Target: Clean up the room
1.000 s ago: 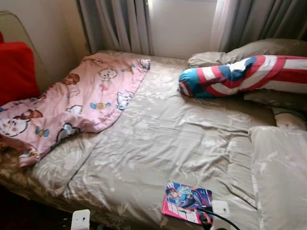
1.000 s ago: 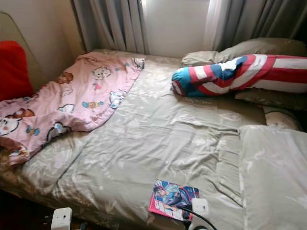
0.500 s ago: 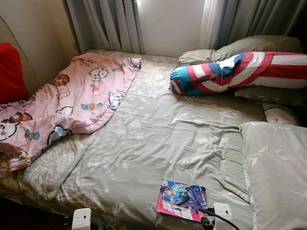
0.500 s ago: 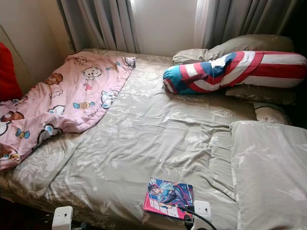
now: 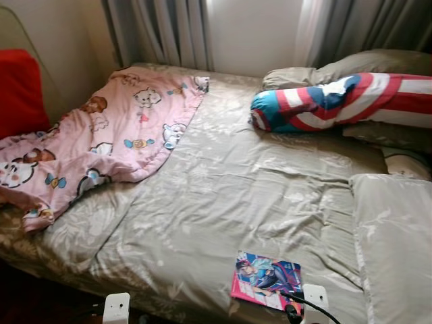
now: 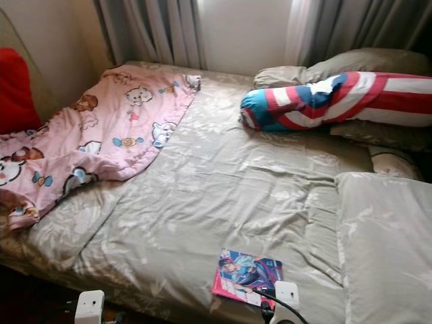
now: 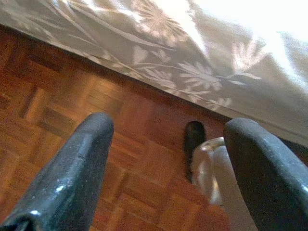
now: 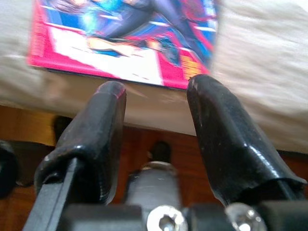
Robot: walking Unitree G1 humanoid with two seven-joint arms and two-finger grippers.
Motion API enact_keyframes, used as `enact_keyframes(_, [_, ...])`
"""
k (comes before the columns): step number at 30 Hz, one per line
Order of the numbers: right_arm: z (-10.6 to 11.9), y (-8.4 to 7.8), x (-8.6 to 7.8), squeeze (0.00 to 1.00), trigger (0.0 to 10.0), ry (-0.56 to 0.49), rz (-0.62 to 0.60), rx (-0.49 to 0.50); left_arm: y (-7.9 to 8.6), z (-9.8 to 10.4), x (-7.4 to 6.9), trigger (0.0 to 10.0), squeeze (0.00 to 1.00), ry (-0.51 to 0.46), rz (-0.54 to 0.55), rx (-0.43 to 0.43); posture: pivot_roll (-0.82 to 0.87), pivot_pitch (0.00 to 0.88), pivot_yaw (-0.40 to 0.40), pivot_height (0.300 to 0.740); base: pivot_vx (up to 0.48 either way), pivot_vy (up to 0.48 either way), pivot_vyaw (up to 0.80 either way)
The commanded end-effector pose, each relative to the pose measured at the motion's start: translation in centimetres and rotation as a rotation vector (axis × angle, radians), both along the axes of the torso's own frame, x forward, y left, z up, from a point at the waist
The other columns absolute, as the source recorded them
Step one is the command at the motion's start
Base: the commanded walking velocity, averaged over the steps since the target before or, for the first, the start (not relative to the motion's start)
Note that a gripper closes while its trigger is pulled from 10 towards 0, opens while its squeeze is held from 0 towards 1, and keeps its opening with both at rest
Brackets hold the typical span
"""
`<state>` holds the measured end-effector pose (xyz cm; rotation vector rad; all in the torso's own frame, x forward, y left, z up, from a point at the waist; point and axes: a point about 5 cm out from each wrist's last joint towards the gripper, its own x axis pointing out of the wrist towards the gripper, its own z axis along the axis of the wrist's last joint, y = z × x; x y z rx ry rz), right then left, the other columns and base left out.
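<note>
Right gripper [image 8: 156, 96]: fingers spread apart, nothing between them, poised at the near edge of the bed.
Book [image 5: 266, 280]: colourful, pink-bordered cover, flat on the bed cover just ahead of the right gripper; in the right wrist view it lies just beyond the fingertips, not touched.
Left gripper [image 7: 168, 144]: fingers wide apart, holding nothing, hanging low over the wooden parquet floor [image 7: 57, 120] beside the bed's edge.
Bed [image 5: 223, 196]: beige leaf-patterned cover, rumpled, stretching away from both grippers.
Pink blanket [image 5: 101, 145]: cartoon-printed, bunched on the bed's far left, well away from the left gripper.
Striped bolster [image 5: 337, 101]: red, white and blue, far beyond the right gripper, against the beige pillows [image 5: 364, 66].
Near pillow [image 5: 395, 243]: beige, just right of the book.
Red cushion [image 5: 20, 91]: at the far left, beyond the blanket.
Curtains [image 5: 169, 30]: grey, behind the bed.
</note>
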<state>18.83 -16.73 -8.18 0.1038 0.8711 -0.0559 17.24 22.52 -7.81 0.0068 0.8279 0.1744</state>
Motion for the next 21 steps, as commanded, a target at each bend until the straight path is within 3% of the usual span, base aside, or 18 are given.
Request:
enact_keyframes(1, [-0.26, -0.54, -0.58, 0.0, 10.0, 0.021, -0.015, -0.006, -0.29, -0.21, -0.22, 10.0, 0.0, 0.016, -0.002, -0.01, -0.01, 0.095, -0.009, 0.74, 0.0, 0.352, 0.0])
enact_keyframes(21, [-0.21, -0.31, -0.41, 0.0, 10.0, 0.021, -0.014, 0.0, -0.12, -0.16, -0.17, 10.0, 0.0, 0.019, -0.007, -0.004, 0.0, 0.089, -0.004, 0.74, 0.0, 0.349, 0.0])
